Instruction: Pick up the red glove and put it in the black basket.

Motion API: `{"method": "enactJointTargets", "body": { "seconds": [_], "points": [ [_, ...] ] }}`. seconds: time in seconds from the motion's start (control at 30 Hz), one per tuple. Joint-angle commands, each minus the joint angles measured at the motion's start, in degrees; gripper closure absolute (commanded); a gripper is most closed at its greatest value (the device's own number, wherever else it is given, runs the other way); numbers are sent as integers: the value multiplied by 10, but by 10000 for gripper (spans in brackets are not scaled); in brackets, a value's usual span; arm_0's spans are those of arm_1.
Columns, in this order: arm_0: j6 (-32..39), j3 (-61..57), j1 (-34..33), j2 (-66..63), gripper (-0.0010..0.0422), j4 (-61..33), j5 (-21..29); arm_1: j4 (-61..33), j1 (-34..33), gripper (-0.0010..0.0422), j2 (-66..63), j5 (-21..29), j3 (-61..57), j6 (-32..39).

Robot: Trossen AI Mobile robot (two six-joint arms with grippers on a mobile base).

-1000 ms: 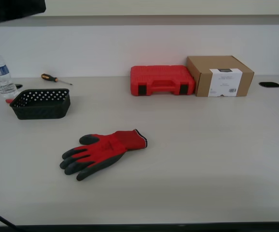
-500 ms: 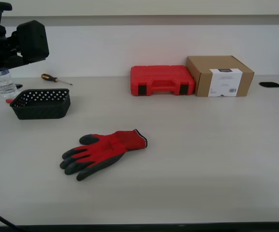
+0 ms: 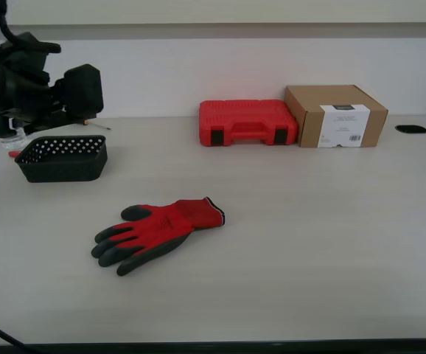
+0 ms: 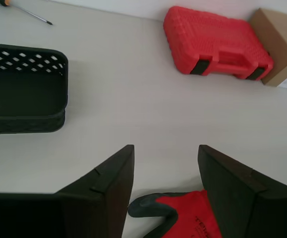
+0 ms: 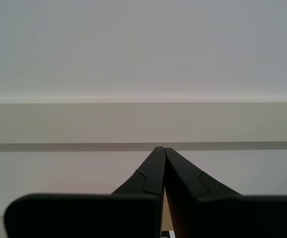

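Observation:
The red glove (image 3: 158,232) lies flat on the table in front of the middle, fingers toward the exterior view's left. The black basket (image 3: 62,158) stands empty at that view's left, beyond the glove. My first arm (image 3: 43,85) hangs above and just behind the basket. My first gripper (image 4: 164,148) is open with nothing between its fingers; the glove's thumb and back (image 4: 193,218) show below the fingers, and the basket wall (image 4: 24,121) is off to one side. My second gripper (image 5: 161,148) is shut on nothing, faces a blank wall, and is outside the exterior view.
A red tool case (image 3: 248,122) and a cardboard box (image 3: 336,114) stand side by side against the back wall. A screwdriver (image 4: 27,12) lies behind the basket. A water bottle is mostly hidden behind the arm.
My first arm has come down from the exterior view's top left corner and moved right, now hanging above the basket. Glove and basket have not moved.

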Motion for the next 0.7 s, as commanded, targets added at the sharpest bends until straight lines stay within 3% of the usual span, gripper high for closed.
{"method": "enactJointTargets", "body": {
  "seconds": [0.03, 0.13, 0.27, 0.57, 0.7],
  "points": [
    [2, 1, 0, 0, 412, 2, 0, 4, -7, 271, 78, 27, 40, 15],
    [2, 1, 0, 0, 412, 2, 0, 4, -12, 288, 151, 67, 88, 15],
    [2, 1, 0, 0, 412, 2, 0, 1, -21, 279, 214, 106, 152, 10],
    [2, 1, 0, 0, 412, 2, 0, -44, -134, 139, 314, 88, 236, -3],
    [2, 1, 0, 0, 412, 2, 0, -64, -183, 97, 327, 78, 237, -17]
  ]
}}
